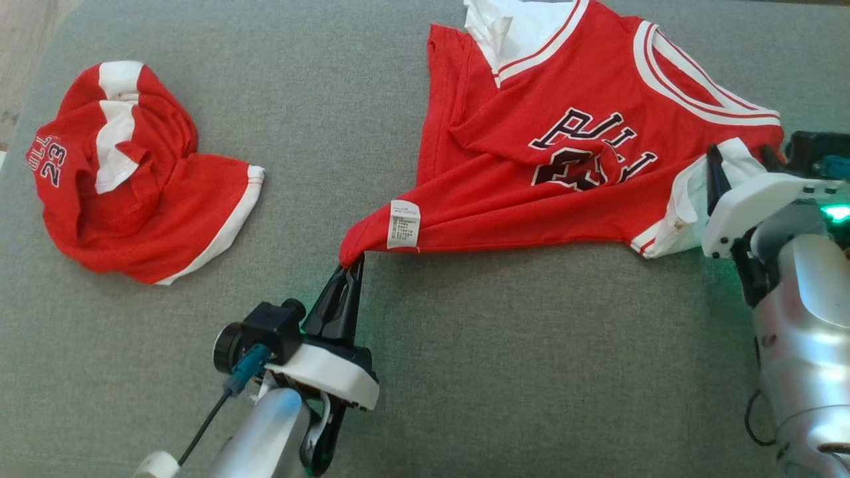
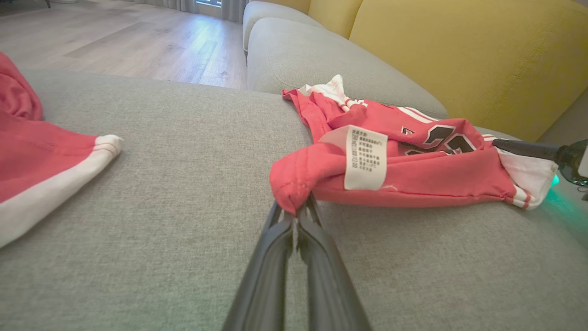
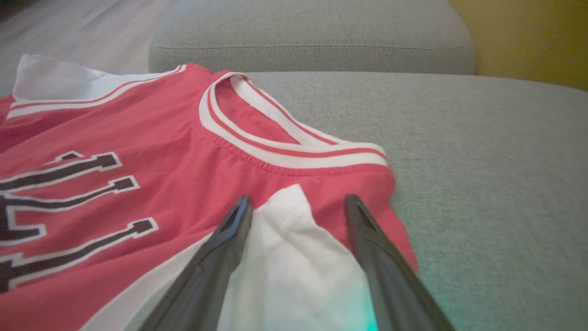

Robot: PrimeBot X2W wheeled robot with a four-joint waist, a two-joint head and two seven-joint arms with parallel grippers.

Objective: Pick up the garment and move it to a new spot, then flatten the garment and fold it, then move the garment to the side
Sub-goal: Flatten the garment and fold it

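Left gripper clamped jersey hem corner at fingertips. Right gripper spread, straddling white sleeve, ungripped. Flattening likely needed right closure, then even outward pull.

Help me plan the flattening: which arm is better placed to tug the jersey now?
Left. The left gripper is shut on the red jersey by its care label; the right gripper stands open astride the white trim.

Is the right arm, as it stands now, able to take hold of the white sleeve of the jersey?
Probably yes. The right pincer is open, its fingers on either side of the white sleeve of the jersey, with the cloth between.
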